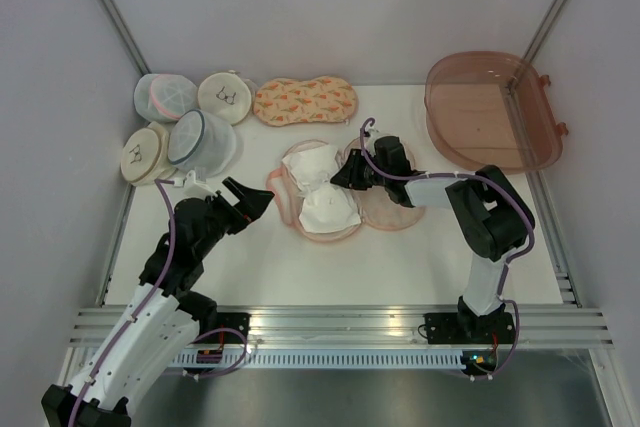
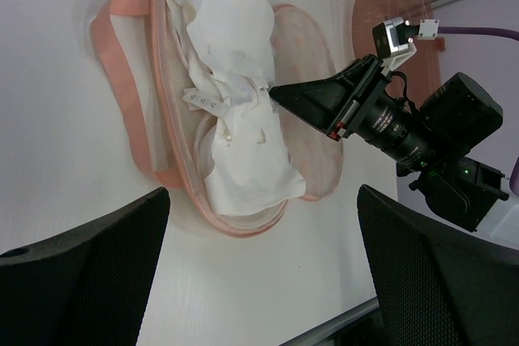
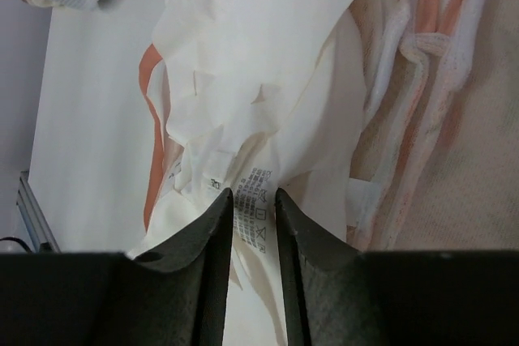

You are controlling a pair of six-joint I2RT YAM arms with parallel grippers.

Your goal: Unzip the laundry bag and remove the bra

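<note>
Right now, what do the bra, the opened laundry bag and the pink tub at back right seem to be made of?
The bra: soft, matte white fabric, creased and folded, with a printed care label. The laundry bag: thin, limp peach fabric with a pale lining that looks like fine mesh, and pink zipper edging. The pink tub: probably rigid plastic, glossy and translucent, with see-through walls.

A white table [image 1: 400, 267] is enclosed by plain pale grey-lilac walls [image 1: 330, 7], which are joined at the back corners by slanting aluminium posts [image 1: 110, 7]. The near edge is bounded by a ribbed aluminium rail [image 1: 340, 322]. Everything is lit softly and evenly.
</note>
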